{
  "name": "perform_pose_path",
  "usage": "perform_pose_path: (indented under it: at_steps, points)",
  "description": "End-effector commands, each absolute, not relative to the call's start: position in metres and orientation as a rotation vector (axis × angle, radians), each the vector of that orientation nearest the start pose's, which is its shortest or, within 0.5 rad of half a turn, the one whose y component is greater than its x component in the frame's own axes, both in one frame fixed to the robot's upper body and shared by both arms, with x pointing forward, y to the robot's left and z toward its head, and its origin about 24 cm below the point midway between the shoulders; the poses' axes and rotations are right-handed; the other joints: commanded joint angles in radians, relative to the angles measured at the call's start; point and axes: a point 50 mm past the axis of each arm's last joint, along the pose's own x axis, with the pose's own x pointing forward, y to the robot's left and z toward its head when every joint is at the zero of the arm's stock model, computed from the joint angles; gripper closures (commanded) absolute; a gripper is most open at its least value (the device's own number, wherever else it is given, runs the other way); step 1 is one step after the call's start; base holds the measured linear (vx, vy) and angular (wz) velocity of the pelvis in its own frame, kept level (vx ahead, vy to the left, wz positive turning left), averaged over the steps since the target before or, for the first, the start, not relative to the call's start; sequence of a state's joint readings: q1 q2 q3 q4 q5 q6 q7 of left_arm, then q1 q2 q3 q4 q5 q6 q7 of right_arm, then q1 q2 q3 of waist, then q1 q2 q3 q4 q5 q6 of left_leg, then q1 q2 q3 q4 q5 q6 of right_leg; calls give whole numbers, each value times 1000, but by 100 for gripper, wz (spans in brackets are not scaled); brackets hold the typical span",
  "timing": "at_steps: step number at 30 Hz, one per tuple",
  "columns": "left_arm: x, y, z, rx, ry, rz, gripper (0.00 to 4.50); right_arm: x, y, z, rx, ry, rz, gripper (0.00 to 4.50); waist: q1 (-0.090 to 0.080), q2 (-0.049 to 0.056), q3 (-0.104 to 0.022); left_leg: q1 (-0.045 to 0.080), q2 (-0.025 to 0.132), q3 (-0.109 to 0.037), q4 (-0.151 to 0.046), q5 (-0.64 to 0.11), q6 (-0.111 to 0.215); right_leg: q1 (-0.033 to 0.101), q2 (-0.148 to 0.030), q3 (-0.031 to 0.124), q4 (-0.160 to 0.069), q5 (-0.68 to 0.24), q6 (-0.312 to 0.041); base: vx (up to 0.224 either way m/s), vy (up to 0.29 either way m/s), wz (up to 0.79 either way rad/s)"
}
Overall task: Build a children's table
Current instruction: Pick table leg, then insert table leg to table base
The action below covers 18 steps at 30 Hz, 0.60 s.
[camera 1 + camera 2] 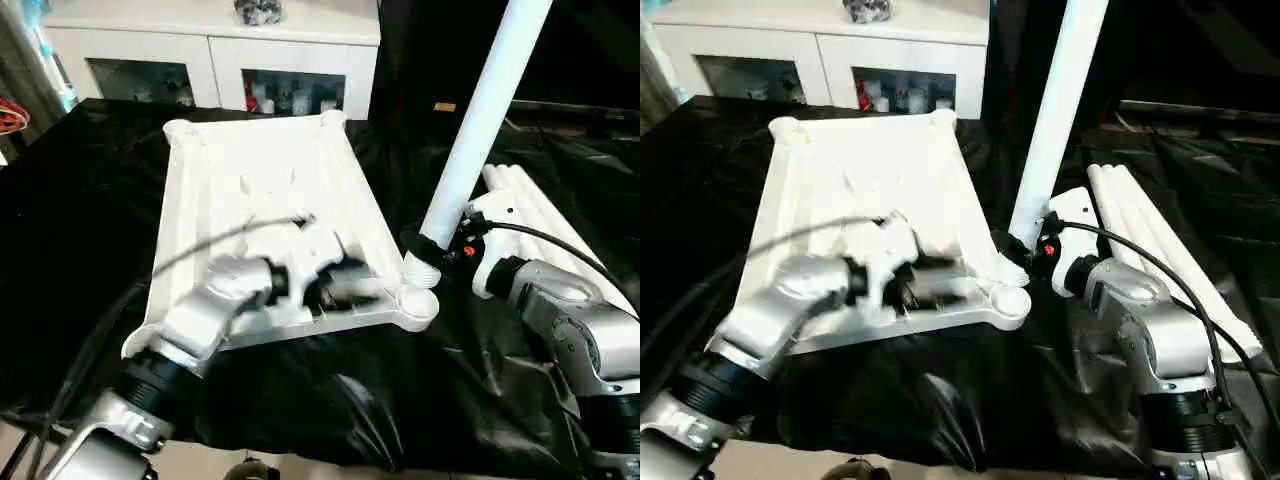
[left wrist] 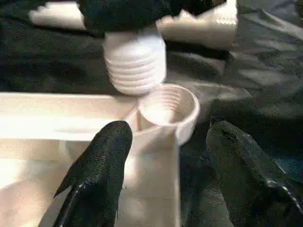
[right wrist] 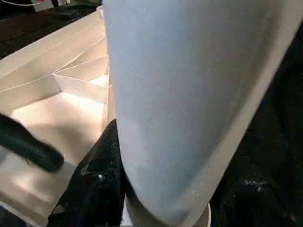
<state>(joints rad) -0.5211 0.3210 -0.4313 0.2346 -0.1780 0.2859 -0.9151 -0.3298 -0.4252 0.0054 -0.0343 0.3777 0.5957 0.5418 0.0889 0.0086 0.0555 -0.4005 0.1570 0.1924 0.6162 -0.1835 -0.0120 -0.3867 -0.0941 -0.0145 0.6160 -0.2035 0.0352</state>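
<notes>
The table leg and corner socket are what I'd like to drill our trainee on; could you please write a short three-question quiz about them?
1. True or false: the threaded end of the table leg is already fully screwed into the corner socket.
2. Which gripper holds the leg? A) left gripper B) right gripper C) neither
3. Fill in: the spare legs lie on the black cloth to the robot's ____ of the tabletop.

Key:
1. False. In the left wrist view the threads sit just above the socket, beside its rim.
2. B. The right gripper clamps the leg near its lower end; the left gripper is open by the socket.
3. right
</notes>
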Motion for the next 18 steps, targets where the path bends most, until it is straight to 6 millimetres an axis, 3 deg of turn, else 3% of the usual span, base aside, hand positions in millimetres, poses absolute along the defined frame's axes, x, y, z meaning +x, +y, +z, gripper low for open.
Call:
perform_pose_path:
  at_steps: [1, 2, 4, 5, 10, 18]
  points:
    - [296, 72, 62, 339, 305, -1314, 192, 297, -177, 98, -8, 255, 620, 262, 1, -2, -69, 32, 60, -25, -85, -164, -15, 28, -50, 24, -61, -106, -226, 0, 0, 0]
    - [296, 72, 62, 339, 305, -1314, 202, 297, -177, 98, -8, 255, 620, 262, -2, -7, -69, 32, 59, -24, -85, -165, -15, 28, -48, 23, -64, -104, -224, 0, 0, 0]
    - [295, 71, 55, 357, 335, -1319, 217, 295, -175, 96, -6, 260, 629, 262, -2, -6, -71, 32, 61, -25, -85, -163, -18, 29, -48, 23, -60, -81, -228, 0, 0, 0]
    - [294, 71, 53, 357, 346, -1324, 226, 294, -175, 96, -6, 261, 632, 262, -4, 2, -71, 34, 61, -25, -85, -170, -22, 28, -46, 23, -61, -68, -232, 0, 0, 0]
    - [292, 71, 49, 363, 375, -1327, 251, 291, -176, 96, -16, 271, 639, 262, -3, 3, -71, 35, 62, -26, -85, -177, -21, 31, -47, 22, -58, -44, -252, 0, 0, 0]
    - [297, 75, 48, 395, 436, -1282, 321, 288, -176, 96, -23, 287, 667, 262, -4, -1, -68, 36, 64, -26, -88, -209, -24, 29, -49, 24, -64, -102, -249, 0, 0, 0]
